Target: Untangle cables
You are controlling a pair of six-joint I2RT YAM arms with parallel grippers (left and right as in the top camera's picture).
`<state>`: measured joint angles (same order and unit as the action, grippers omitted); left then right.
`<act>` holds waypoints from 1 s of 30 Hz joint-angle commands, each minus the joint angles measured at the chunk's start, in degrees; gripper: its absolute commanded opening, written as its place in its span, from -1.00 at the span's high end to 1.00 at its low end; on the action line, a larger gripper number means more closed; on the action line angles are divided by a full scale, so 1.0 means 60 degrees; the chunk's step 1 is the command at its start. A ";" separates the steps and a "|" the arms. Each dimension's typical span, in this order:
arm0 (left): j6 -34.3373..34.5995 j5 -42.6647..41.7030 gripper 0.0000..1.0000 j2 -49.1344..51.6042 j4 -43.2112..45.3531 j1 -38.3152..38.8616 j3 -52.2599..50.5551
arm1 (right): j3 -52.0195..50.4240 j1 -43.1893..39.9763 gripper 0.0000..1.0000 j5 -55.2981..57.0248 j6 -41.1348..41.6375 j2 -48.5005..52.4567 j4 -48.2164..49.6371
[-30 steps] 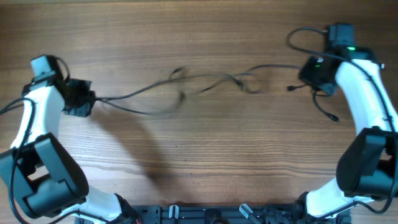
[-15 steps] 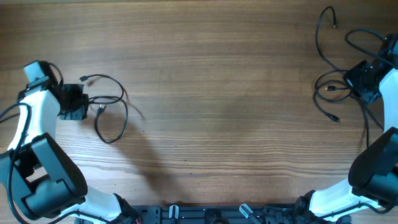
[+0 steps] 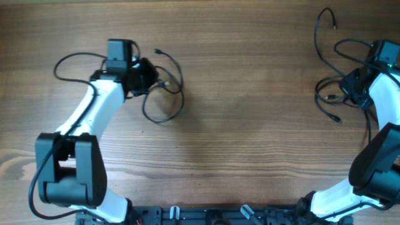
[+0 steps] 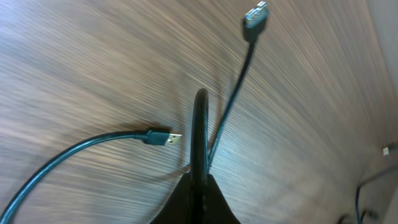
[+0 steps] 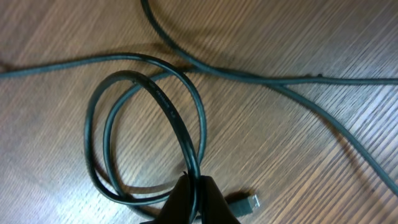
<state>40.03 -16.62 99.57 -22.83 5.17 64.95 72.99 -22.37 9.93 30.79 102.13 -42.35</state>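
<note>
a: what is seen at the left pincer [image 3: 145,76]?

b: its tips are pressed together, and a black strand of the left cord [image 4: 200,137] is pinched between them. the strand is stood up as a narrow loop straight out of the tips.

a: and beyond the tips?

b: two ends are shown in the wrist view. the near plug [image 4: 160,137], silvery at its tip, is laid on the wood just left of the loop. the far plug [image 4: 256,14] is seen further out, toward the upper right. from overhead, the rest of this cord is spread as a loose ring on the bench [image 3: 250,125], just right of the pincer, in the left half.

a: and the right pincer [image 3: 347,84]?

b: it is drawn narrow, with the right cord [image 5: 201,140] caught between the tips. a double coil is formed by that cord directly in front of them, flat on the wood, and a small plug [image 5: 247,202] is laid just to their right.

a: further out?

b: other black strands are crossed over the wood beyond the coil. whether they belong to the same cord cannot be told from the wrist view. overhead, loops are gathered around the pincer by the right edge of the bench, and one thin end is run up toward the far edge. the two cords are laid well apart.
</note>
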 commanded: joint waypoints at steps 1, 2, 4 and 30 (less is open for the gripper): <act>-0.0397 -0.0120 0.86 0.0106 0.0219 0.0670 -0.0076 | 0.0346 0.0004 -0.79 0.0463 -0.0535 0.0153 -0.0164; -0.0397 -0.0117 0.75 0.0106 0.0244 0.0769 -0.0076 | 0.0448 0.0004 -0.99 0.0463 -0.0652 0.0153 -0.0284; -0.0397 -0.0113 0.62 0.0106 0.0233 0.0820 -0.0076 | 0.0492 0.0004 -0.99 0.0390 -0.0685 0.0149 -0.0390; -0.3136 0.2393 -1.00 0.0106 -0.0273 0.0780 -0.0076 | 0.0455 0.5657 -1.00 -0.2463 -0.0652 0.0721 0.1195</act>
<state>24.12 -7.42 99.57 -24.29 10.13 64.93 74.65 8.05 -3.57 22.72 103.39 -36.32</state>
